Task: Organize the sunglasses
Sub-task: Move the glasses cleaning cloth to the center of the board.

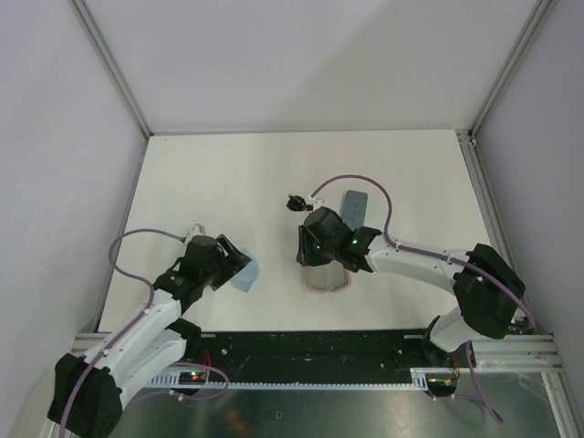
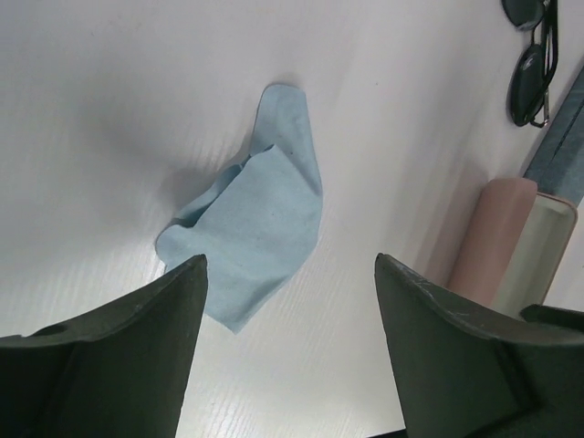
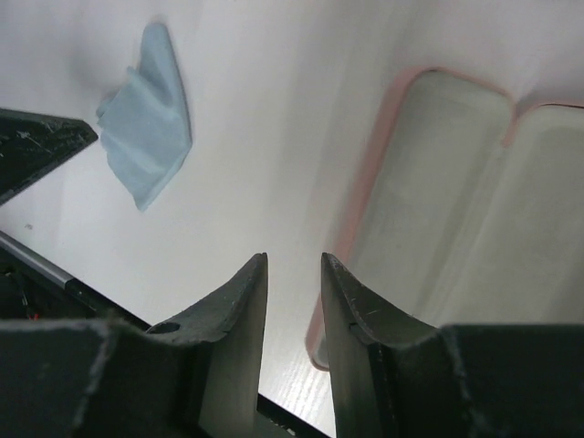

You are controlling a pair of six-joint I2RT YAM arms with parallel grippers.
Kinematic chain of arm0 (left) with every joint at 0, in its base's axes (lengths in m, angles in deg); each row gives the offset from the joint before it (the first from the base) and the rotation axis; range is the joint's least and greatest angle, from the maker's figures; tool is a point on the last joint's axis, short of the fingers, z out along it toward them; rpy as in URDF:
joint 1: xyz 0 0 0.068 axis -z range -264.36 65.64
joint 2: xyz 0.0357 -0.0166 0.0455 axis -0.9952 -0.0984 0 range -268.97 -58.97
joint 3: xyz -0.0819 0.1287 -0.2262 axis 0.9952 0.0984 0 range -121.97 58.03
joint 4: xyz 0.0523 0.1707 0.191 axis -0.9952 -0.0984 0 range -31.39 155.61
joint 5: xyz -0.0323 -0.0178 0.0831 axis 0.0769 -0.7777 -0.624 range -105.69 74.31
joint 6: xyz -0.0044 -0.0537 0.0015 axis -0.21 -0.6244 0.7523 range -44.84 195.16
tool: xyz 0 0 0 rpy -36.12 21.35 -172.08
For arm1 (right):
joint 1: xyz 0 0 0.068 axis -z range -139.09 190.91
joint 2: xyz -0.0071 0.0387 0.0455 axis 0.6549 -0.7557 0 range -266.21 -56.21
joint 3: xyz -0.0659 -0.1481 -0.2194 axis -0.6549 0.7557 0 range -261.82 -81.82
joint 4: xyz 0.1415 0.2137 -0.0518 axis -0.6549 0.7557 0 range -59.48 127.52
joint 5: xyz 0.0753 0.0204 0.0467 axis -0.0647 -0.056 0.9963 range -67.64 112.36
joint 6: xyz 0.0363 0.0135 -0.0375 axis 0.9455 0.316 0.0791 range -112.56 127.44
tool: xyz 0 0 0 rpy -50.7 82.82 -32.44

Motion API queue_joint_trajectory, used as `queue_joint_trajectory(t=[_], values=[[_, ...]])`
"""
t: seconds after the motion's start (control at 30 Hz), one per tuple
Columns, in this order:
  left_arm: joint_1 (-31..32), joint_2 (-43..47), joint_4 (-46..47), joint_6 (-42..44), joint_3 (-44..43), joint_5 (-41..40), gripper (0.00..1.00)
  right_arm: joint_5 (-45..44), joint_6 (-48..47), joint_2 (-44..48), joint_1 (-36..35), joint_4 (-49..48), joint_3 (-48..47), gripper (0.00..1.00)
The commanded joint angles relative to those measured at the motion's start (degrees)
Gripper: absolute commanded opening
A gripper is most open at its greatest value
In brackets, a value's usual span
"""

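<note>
A black wire-framed pair of sunglasses (image 1: 297,201) (image 2: 531,64) lies folded near the table's middle, apart from both grippers. My left gripper (image 1: 233,259) (image 2: 290,265) hangs open just above the table, its fingers wide apart and nothing between them. A crumpled light-blue cloth (image 1: 246,276) (image 2: 254,214) lies loose just beyond its fingertips. Over the far-left edge of an open pink case (image 1: 327,281) (image 3: 438,182) hovers my right gripper (image 1: 316,259) (image 3: 294,260). Its jaws stand narrowly open and hold nothing.
A blue-grey case (image 1: 354,204) (image 2: 558,151) lies behind the right gripper, beside the sunglasses. The pink case (image 2: 497,237) shows at the right of the left wrist view. Grey walls and metal posts enclose the table, and a black rail (image 1: 310,351) runs along its near edge.
</note>
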Motion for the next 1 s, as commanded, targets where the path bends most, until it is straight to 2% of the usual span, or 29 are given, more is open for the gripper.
queue_joint_trajectory(t=[0.0, 0.23, 0.5, 0.77, 0.97], values=[[-1.75, 3.37, -1.96, 3.37, -3.18, -4.30, 0.77, 2.71, 1.57, -3.34, -2.81, -6.16, 0.10, 0.35], [-5.72, 3.93, -5.55, 5.86, -3.35, -2.12, 0.62, 4.05, 2.64, -9.47, -6.14, -9.16, -3.24, 0.35], [-8.23, 5.27, -8.64, 0.99, -4.90, -7.00, 0.62, -0.12, 7.61, -15.81, -11.07, -10.59, -7.11, 0.38], [-14.86, 5.72, -12.92, 10.61, -14.14, -11.64, 0.64, -9.44, 10.56, -19.59, -16.83, -11.59, -10.89, 0.40], [-17.56, 6.71, -15.10, 16.31, -21.03, -15.75, 0.65, -10.50, 7.90, -25.40, -18.65, -8.66, -17.79, 0.33]])
